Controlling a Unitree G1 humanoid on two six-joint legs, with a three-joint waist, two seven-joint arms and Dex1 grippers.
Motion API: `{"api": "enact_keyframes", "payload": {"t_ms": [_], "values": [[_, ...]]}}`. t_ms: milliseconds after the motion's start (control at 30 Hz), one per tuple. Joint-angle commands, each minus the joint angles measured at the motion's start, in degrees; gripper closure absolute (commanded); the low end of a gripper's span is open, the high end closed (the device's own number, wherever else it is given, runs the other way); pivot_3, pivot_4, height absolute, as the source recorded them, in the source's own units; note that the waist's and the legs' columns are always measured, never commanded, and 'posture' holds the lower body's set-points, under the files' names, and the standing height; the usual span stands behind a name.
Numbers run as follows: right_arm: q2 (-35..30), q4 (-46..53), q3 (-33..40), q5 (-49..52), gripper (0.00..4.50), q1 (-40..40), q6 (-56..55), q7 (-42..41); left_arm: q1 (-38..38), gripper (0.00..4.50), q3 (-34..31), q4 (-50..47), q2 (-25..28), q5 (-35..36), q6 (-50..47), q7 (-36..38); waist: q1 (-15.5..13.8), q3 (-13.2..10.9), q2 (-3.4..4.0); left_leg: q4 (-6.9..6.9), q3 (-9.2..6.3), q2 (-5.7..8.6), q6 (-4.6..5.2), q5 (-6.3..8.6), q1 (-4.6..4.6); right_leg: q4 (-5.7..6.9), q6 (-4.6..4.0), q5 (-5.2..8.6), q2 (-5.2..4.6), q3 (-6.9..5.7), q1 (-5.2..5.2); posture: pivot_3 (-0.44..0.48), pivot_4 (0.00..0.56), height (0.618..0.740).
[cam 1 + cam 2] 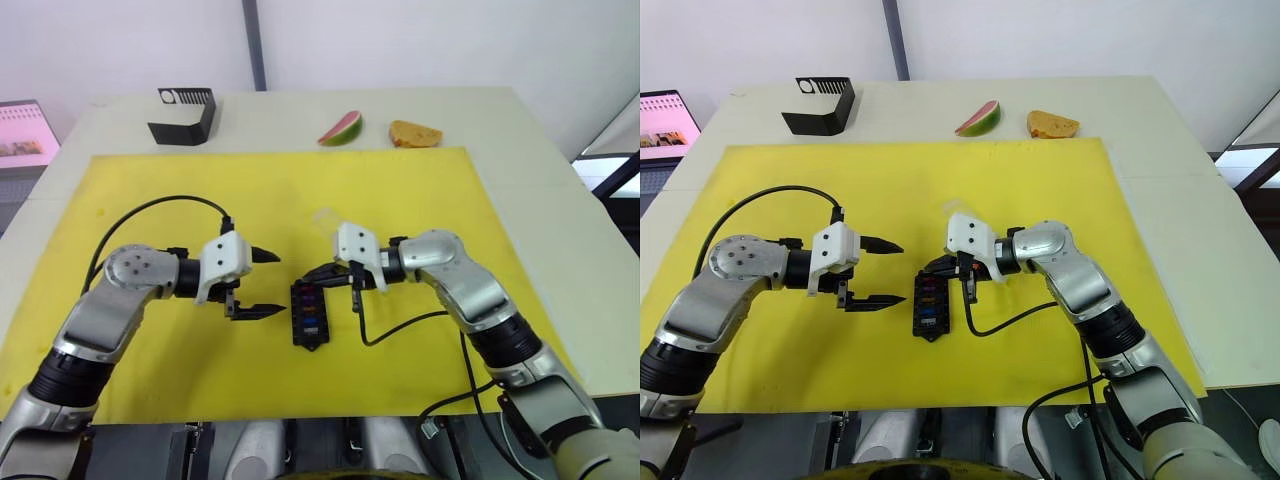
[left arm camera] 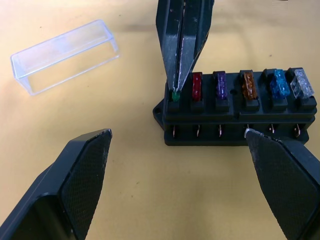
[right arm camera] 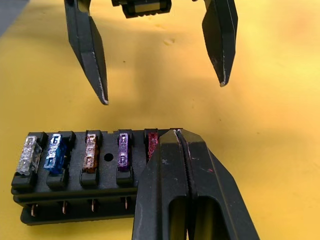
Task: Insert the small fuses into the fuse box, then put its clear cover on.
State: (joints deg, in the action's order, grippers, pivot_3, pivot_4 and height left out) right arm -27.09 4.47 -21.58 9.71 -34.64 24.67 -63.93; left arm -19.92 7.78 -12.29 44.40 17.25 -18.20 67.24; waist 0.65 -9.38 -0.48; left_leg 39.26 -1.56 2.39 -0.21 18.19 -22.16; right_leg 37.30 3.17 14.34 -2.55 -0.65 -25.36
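- Right gripper (image 2: pixel 176 92) pinches a green fuse (image 2: pixel 175 95) at the end slot of the fuse box (image 2: pixel 240 107)
- Left gripper (image 1: pixel 262 284) hangs wide beside the box
- Clear cover (image 2: pixel 65 55) lies on the yellow mat (image 1: pixel 420 180) just beyond

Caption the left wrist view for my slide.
Right gripper presses the green fuse into the fuse box; clear cover waits.
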Motion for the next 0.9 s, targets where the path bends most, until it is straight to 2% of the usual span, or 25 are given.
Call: {"api": "enact_keyframes", "payload": {"t_ms": [33,233,367,433,500,633,700,833,900], "values": [[-1.06,0.85,-0.93,-0.81,4.47,1.64,0.92,0.11,-0.31,0.0,-0.12,-1.99,-0.08,0.63,0.57,0.41,-0.05,0.0,0.0,0.0,0.0,0.0,0.0,0.0,0.0,0.0,0.0,0.0,0.0,0.0,0.0,0.0,0.15,0.74],[-0.97,7.17,5.49,4.05,4.47,0.95,4.92,3.2,1.57,0.0,-2.17,-3.67,-0.56,2.32,-0.58,-1.12,-0.04,0.0,0.0,0.0,0.0,0.0,-0.01,0.0,-0.02,0.0,0.0,0.0,0.0,0.0,0.0,0.0,0.15,0.74],[-3.09,14.31,14.11,8.35,4.47,4.26,12.06,8.23,8.72,0.0,-9.13,-8.56,-1.59,7.71,-5.62,-6.67,0.01,0.0,0.0,-0.01,-0.01,0.0,0.05,0.03,-0.03,-0.01,0.0,0.0,0.0,0.01,-0.03,0.0,0.15,0.74],[-5.28,17.96,19.34,9.83,3.94,8.07,15.35,10.92,12.91,0.0,-13.93,-11.42,-3.15,11.46,-9.61,-10.97,-0.09,0.0,0.0,-0.03,-0.03,0.0,0.17,0.1,-0.03,0.0,0.0,0.0,0.0,0.01,-0.03,0.0,0.15,0.74],[-7.46,22.73,25.77,11.91,3.18,13.8,18.8,13.35,16.5,0.0,-18.42,-13.65,-5.54,14.77,-12.6,-15.66,-0.56,0.0,0.0,-0.03,-0.04,0.0,0.29,0.17,-0.03,-0.02,0.0,0.0,-0.02,0.01,-0.01,0.0,0.15,0.74],[-9.86,27.9,34.86,14.44,1.06,22.83,22.55,17.33,20.4,0.0,-24.66,-18.25,-11.82,20.53,-18.2,-26.65,-1.38,0.01,0.0,0.0,-0.03,0.0,0.38,0.21,0.0,-0.06,0.0,0.0,-0.03,0.02,0.07,0.0,0.15,0.74],[-9.95,30.09,39.26,15.29,0.03,27.62,24.45,19.77,21.08,0.0,-25.44,-19.06,-12.44,21.17,-19.12,-28.58,-1.51,0.04,-0.05,0.0,-0.03,0.0,0.37,0.21,0.06,-0.04,0.02,-0.01,-0.03,0.02,0.12,0.0,0.15,0.74],[-9.07,34.11,42.36,17.09,0.03,32.45,26.47,23.61,19.82,0.0,-24.67,-18.13,-11.8,21.37,-19.08,-29.35,-1.21,0.05,-0.03,-0.02,-0.01,0.0,0.37,0.21,0.21,-0.04,0.02,-0.01,-0.02,0.03,0.25,0.0,0.15,0.74],[-7.28,34.74,39.95,17.31,0.03,30.59,27.98,27.34,18.39,0.0,-22.38,-17.45,-11.83,19.77,-17.79,-29.32,-0.98,0.05,-0.02,-0.08,0.02,0.0,0.36,0.21,0.42,-0.03,0.01,0.0,-0.01,0.06,0.38,0.0,0.15,0.74]]}}
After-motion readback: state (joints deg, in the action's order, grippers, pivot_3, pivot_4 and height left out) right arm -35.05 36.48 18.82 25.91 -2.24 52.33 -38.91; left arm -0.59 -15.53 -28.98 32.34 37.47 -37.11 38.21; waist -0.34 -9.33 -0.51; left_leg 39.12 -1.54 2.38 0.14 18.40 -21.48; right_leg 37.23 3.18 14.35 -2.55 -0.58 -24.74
